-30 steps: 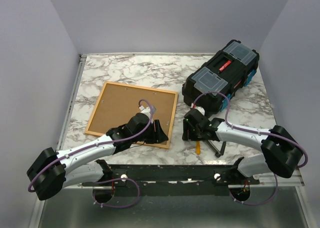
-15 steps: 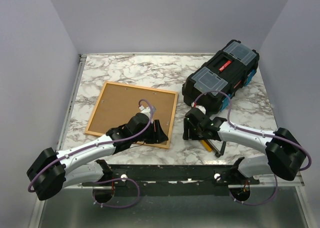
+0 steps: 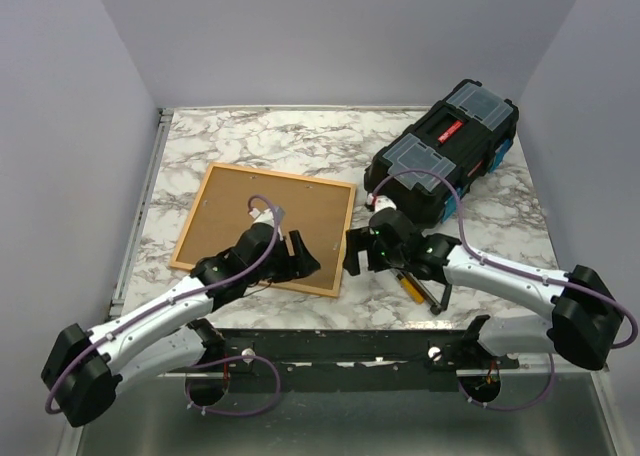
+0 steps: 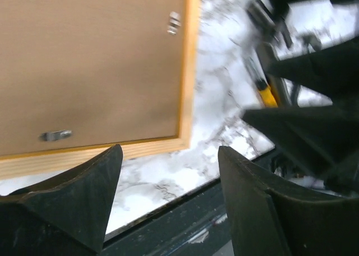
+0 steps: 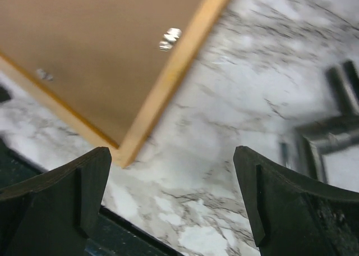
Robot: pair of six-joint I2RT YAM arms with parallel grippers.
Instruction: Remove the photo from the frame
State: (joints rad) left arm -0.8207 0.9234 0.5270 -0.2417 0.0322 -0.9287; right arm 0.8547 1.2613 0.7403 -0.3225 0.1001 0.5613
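The frame lies face down at the table's left-middle, its light wood rim up. The photo's brown back board fills it; the sunset side is hidden. Small metal clips sit on the board near the rim. My left gripper is open and empty over the frame's near right corner. My right gripper is open and empty just right of the frame's right edge, above bare marble. The board also shows in the right wrist view.
A black toolbox lies at the back right. A yellow-handled tool and a grey metal clamp lie under the right arm. The table's dark front edge is close below both grippers.
My right gripper has moved left, up to the frame's right edge. My left gripper has shifted a little left and back over the frame's near right corner. The frame has not moved.
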